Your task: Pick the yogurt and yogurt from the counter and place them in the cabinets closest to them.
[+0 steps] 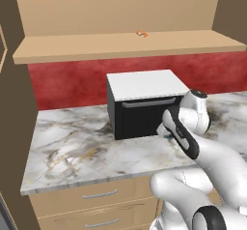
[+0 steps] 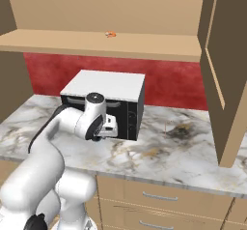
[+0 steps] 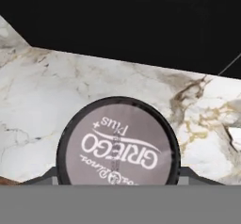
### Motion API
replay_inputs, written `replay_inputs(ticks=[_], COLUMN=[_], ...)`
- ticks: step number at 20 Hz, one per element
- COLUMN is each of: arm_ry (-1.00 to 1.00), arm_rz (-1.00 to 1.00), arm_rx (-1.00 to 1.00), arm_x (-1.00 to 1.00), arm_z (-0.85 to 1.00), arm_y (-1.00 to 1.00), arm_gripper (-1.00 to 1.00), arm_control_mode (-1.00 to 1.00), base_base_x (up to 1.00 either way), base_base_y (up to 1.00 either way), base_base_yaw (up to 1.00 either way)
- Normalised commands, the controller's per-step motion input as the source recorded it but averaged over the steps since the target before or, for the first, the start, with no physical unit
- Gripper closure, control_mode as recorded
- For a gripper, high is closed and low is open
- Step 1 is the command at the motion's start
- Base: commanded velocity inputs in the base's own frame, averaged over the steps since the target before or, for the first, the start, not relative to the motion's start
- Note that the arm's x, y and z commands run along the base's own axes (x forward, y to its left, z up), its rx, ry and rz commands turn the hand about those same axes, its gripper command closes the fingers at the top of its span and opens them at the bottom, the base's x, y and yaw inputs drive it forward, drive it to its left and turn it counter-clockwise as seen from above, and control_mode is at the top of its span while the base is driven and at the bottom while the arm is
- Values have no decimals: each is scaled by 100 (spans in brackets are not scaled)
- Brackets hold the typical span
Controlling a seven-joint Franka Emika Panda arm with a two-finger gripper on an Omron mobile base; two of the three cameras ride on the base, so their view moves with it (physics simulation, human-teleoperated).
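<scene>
In the left base view, the hand [image 1: 167,136] is seen lowered to the tabletop [image 1: 82,147] just in front of the microwave [image 1: 142,103], with a speck of teal at its tips where the yogurt [image 1: 169,137] sits. Bare marble lies to the hand's left for moving out.

In the right base view, the hand [image 2: 110,127] is pressed near the microwave [image 2: 108,103] front; the shelf [image 2: 96,43] of the cabinet is open well above the hand, but the microwave's top edge must be cleared first.

In the hand view, the yogurt [image 3: 117,143] lid is centred directly below the hand, between the finger tips [image 3: 188,176], which appear closed against its sides, probably gripping it for the lift.
</scene>
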Motion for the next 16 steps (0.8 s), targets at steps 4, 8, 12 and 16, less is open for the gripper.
replay_inputs(ticks=[4,8,12,16], arm_ry=[5,-2,-10,-6], arm_rz=[-2,0,0,0], arm_rx=[0,0,0,0], arm_x=[-70,-59,-41,-19], arm_z=[68,66,75,82], arm_y=[-10,-1,2,9], arm_gripper=[100,100,100,100], arm_control_mode=[-100,-100,-100,-100], base_base_x=[0,0,0,0], base_base_y=[0,0,0,0], base_base_yaw=[0,0,0,0])
